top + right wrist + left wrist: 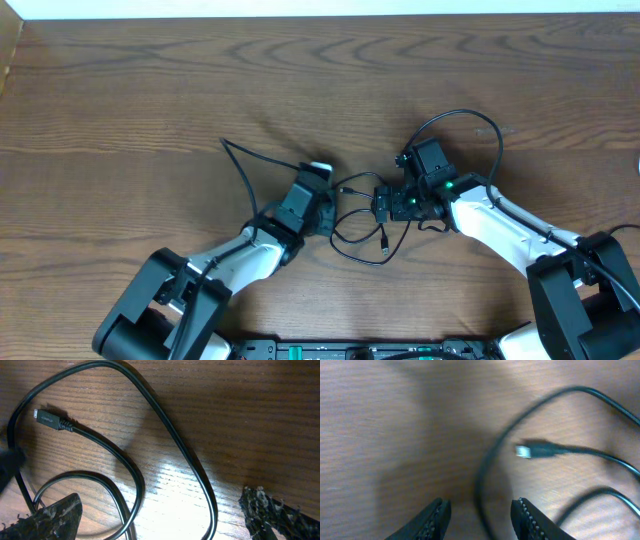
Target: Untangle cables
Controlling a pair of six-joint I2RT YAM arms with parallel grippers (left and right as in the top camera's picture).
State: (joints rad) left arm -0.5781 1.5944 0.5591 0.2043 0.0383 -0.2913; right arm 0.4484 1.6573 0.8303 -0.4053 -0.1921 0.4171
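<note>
Cables (pixel 384 238): thin black loops on the table (pixel 150 90), centre of the overhead frame, betw. the two grippers. Overhead gives layout only. L gripper (pixel 322 182) reaches in from lower left and R gripper (pixel 382 205) from lower right, tips near each other w/ the loops between and just below. Jaw gaps are too small to read there.

L wrist view (blurry) fills that in. The fingers (pixel 437 517) sit apart at the bottom edge w/ one black strand running up betw. them, touching neither as far as I can tell. So L is open, holding nothing. A plug (pixel 532 450) w/ a pale tip lies upper right of the fingers, clear of them.

R wrist view is sharper. R jaws are spread wide, fingers at the bottom corners, cable curving through the gap flat on the wood, nothing pinched. A plug (pixel 47 417) sits upper left there; same one or not, can't tell.
</note>
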